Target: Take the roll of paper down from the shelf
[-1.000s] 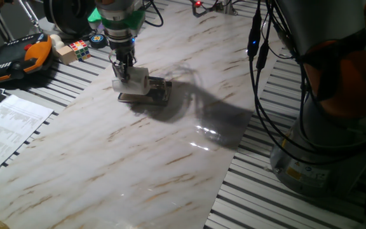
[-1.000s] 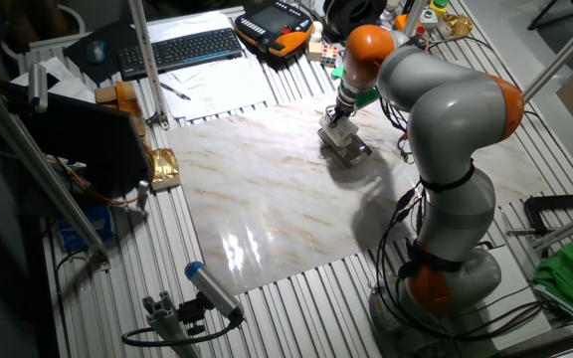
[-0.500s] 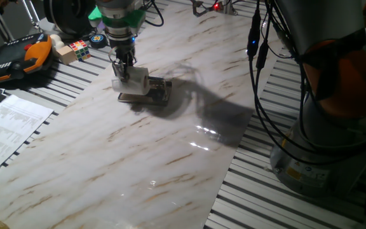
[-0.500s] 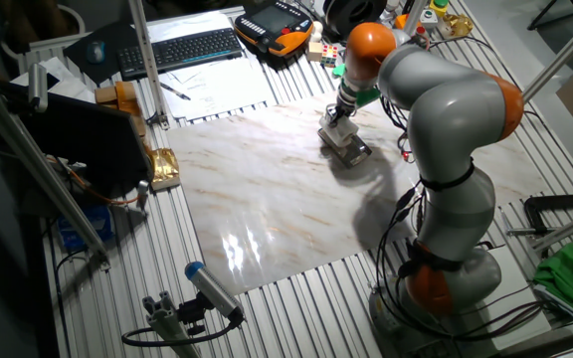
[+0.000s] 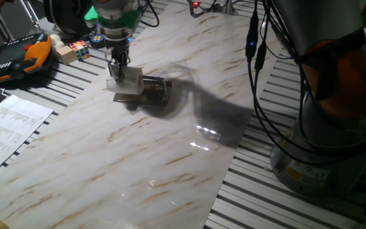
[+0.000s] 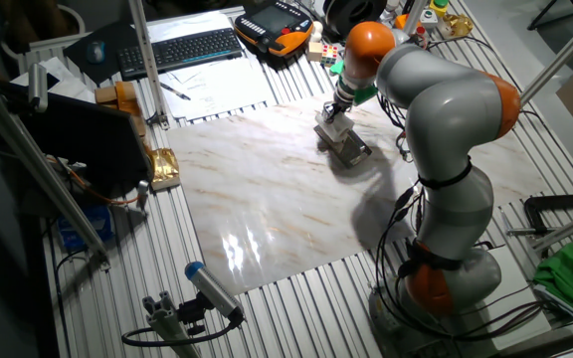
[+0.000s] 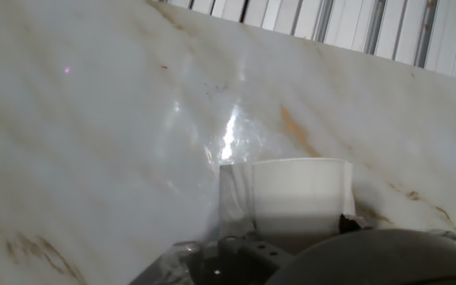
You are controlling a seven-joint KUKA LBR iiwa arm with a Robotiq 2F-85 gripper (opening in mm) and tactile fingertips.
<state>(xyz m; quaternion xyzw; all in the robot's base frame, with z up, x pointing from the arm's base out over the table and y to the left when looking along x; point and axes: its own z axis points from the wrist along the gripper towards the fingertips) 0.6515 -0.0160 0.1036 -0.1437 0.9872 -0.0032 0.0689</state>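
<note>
The gripper has its fingers closed on the roll of paper, just left of the shelf; the roll looks light and soft, so a gentle mid-body squeeze suits it

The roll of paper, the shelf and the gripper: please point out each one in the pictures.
roll of paper (image 5: 127, 79), one fixed view, its white side.
shelf (image 5: 157, 90), one fixed view, its chrome rail.
gripper (image 5: 115, 70), one fixed view, between the fingertips.
</note>
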